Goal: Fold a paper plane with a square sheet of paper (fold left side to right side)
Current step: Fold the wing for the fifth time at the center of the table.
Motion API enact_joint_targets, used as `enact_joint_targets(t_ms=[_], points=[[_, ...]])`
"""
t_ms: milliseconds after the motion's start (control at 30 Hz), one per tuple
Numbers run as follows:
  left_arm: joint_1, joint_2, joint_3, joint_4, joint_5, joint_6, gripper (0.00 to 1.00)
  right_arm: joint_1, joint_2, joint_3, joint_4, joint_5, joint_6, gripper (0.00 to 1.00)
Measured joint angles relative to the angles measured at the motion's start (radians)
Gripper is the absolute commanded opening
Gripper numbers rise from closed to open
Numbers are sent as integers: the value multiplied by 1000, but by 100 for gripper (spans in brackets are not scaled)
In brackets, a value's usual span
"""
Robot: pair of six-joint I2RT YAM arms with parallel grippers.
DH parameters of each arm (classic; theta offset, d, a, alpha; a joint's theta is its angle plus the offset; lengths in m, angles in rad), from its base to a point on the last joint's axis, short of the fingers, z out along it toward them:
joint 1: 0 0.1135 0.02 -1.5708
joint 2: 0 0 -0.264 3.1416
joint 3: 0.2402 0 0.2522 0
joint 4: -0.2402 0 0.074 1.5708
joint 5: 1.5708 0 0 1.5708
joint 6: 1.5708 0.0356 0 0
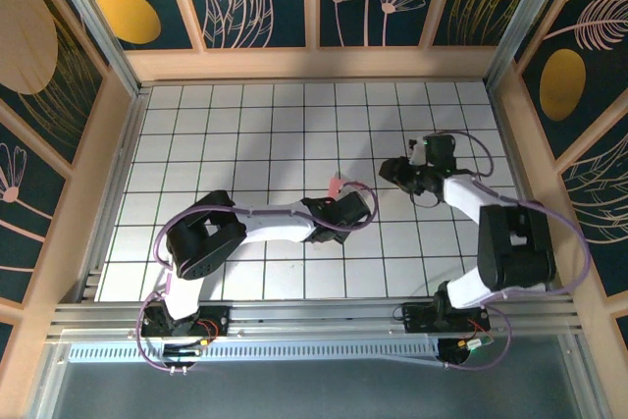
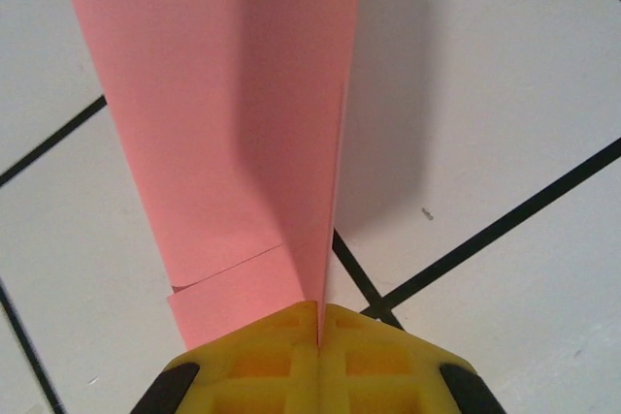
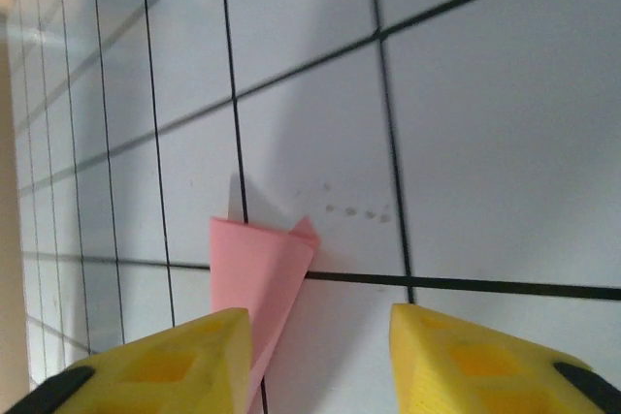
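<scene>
**Position.** The plane (image 2: 243,123) is sitting near the middle of the table (image 1: 196,125). The left gripper (image 2: 318,325) is clamping it at one end, jaws pressing together on the pink folds. Whether the far end is resting on the table or hanging clear, I cannot tell. The right gripper (image 3: 318,327) is hovering just beside the plane with its jaws standing apart and gripping nothing. The plane's edge is running close past one yellow finger (image 3: 165,366); contact cannot be confirmed.

**Risks, gravest first.**
1. A single pinch at one end is carrying the whole plane. If the left arm (image 1: 275,218) is moving quickly, the thin paper is likely to be swinging or bending, and the creases may be springing open.
2. The open right finger is sitting very near the edge. A sideways move of the right arm (image 1: 471,198) is risking a snag and a crumpled edge.
3. A loose flap (image 2: 233,293) is showing just above the left fingers (image 2: 262,356). Dragged along the table, it is risking catching and unfolding.
4. Hard pinching is risking a dent or tear at the grip.

**Count, largest first.** One table; two arms; two grippers; one plane.
</scene>
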Motion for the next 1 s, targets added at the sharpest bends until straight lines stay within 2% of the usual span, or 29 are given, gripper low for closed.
enact_joint_targets(t_ms=[200,367,567,767,1000], points=[[101,-5,-13,83,226,-53,0,-40,-132,-43,-13,57,-45,54],[187,-8,-60,196,450,-139,0,-41,-137,-65,-15,48,-69,54],[259,-8,-158,388,661,-294,0,-41,-127,-94,-10,-5,-78,55],[306,-8,-267,605,791,-464,0,-25,-100,-114,13,-46,-80,55],[322,-8,-359,832,861,-634,0,45,-58,-130,73,-57,-50,53]])
